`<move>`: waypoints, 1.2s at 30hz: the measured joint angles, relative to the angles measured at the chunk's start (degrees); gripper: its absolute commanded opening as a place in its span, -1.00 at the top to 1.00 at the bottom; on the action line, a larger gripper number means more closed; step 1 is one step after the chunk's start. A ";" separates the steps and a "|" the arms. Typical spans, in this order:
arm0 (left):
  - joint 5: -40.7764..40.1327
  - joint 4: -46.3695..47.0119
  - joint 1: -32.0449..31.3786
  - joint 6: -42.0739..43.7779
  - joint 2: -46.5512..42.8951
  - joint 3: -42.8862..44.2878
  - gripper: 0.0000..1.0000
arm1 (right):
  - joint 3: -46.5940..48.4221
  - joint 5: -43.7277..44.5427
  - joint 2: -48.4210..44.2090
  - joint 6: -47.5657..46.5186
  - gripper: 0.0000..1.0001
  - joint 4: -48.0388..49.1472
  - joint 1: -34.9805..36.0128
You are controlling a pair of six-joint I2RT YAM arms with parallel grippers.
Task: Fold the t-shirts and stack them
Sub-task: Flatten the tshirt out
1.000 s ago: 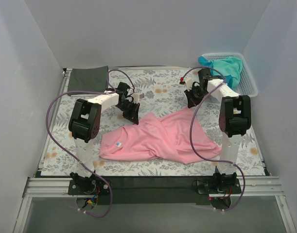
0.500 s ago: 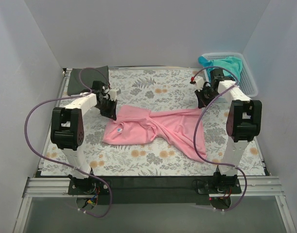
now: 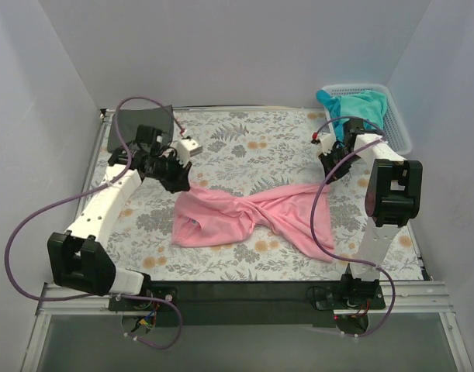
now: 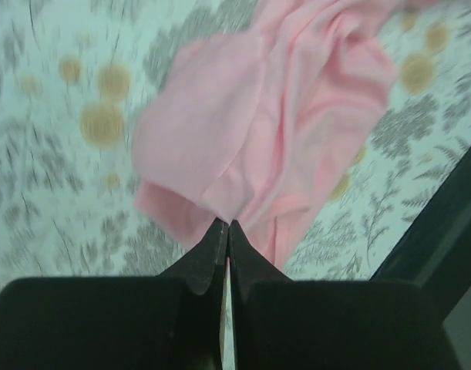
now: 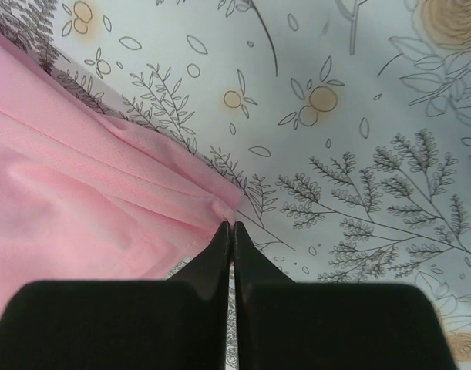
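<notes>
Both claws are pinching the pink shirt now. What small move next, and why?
Probably pull the left claw and right claw slightly apart, raised a little. Both are shut on edges of the light pink cloth t-shirt, which lies bunched and twisted at its middle on the floral-printed tablecloth, so it looks too rumpled to fold.

High overview facing table, 2 wrist close-ups, all sharing pink t-shirt

Floral tablecloth, white mesh basket
</notes>
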 measured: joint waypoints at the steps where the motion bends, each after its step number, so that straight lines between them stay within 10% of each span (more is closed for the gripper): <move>1: 1.22 -1.05 -2.47 0.35 0.59 3.96 1.00 | 0.57 0.02 0.00 0.17 0.97 -0.20 -0.11; 5: 3.50 -2.34 -17.46 2.10 -0.02 6.71 1.00 | 4.02 0.22 0.15 1.18 0.97 -0.37 -0.11; 13: 0.13 -9.20 -41.46 3.58 -3.98 -14.32 1.00 | 7.15 0.48 0.09 1.38 0.97 -0.35 -0.33; 23: -4.22 -12.48 -32.65 3.26 -8.83 -11.69 0.97 | 4.92 1.27 -1.03 0.81 0.97 -0.72 -0.76; 29: -4.87 -16.44 -25.77 7.98 -9.29 -11.65 0.33 | 8.20 0.83 0.37 1.99 0.97 -1.42 -0.74; 36: -6.43 -17.44 -18.10 8.63 -12.83 -14.32 0.26 | 11.04 -0.57 2.60 3.63 0.97 -1.14 -0.76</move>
